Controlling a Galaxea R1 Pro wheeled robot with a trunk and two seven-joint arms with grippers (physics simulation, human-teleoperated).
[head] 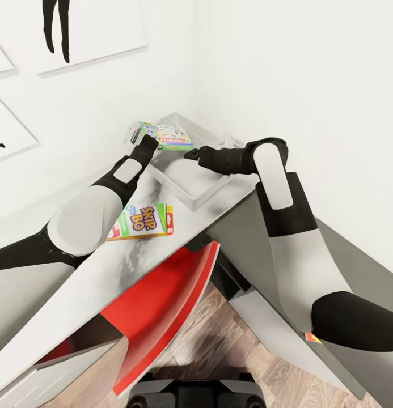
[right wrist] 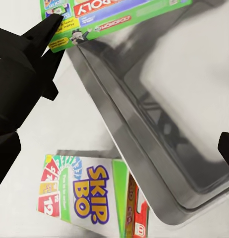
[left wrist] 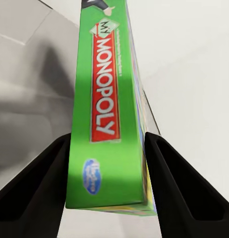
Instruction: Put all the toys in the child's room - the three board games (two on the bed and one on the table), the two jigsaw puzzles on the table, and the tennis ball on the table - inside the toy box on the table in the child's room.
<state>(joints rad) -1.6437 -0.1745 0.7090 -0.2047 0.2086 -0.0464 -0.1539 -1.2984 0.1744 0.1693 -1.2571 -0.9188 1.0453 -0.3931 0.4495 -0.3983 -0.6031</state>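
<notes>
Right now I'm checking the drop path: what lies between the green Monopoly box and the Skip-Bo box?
The pale grey plastic toy box's near rim and bare tabletop, in the head view.

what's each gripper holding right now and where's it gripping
The left gripper holds the Monopoly box, clamped across its thin edge at one end, above the toy box. The right gripper holds nothing; it is open.
</notes>
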